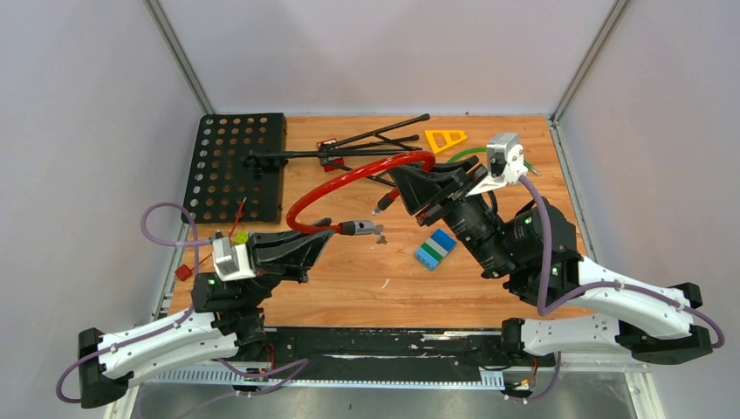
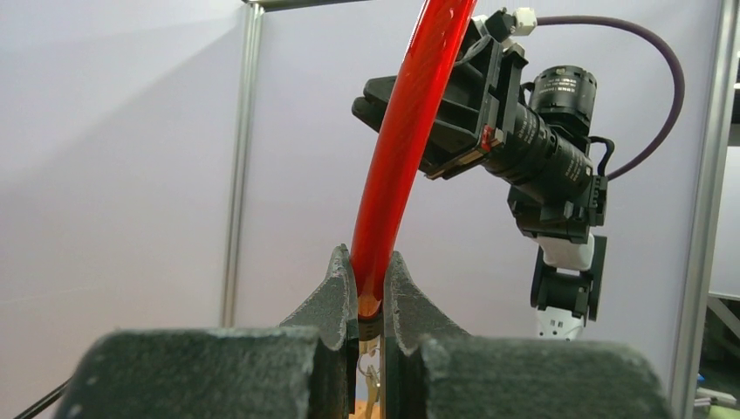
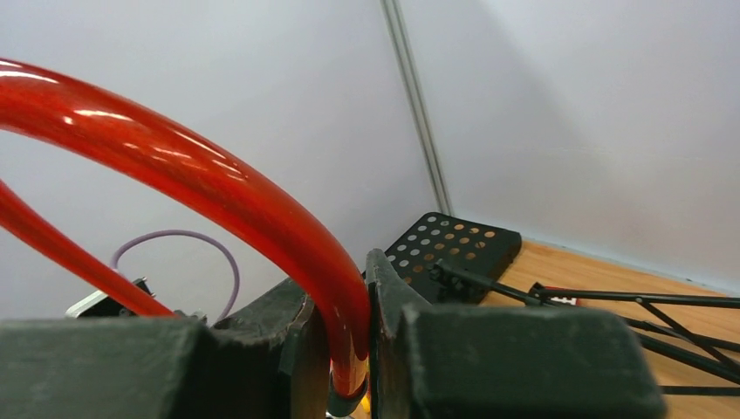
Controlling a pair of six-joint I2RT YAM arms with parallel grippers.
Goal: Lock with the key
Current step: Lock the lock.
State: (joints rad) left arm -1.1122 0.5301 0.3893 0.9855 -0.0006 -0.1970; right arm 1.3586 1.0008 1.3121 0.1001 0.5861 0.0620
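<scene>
Well, from the top view, both arms hold one red cable lock (image 1: 345, 182) up over the wooden desk (image 1: 349, 288). The left gripper (image 1: 321, 237) is closed tight on one end of it, right behind the grey lock head (image 1: 352, 228). A little key (image 1: 377, 232) sticks out of that head. The right gripper (image 1: 412, 182) pinches the red cable farther along, near its other end. That end's black tip (image 1: 385, 205) hangs free, near the head but not touching it. A blue and green block (image 1: 435, 249) lies on the desk close by.

From the left wrist view, the two dark fingers (image 2: 336, 301) squeeze the red cable with no room left over. The cable climbs up to the other gripper.

From the right wrist view, the cable sits snug between those fingers (image 3: 384, 297) too. They are closed as far as the cable lets them.

I think the job is not done, since the tip is out of the head. To do it well, the left arm should hold the head very steady. The right arm should line the tip up straight with the hole and push slowly. Then the key needs a turn.
</scene>
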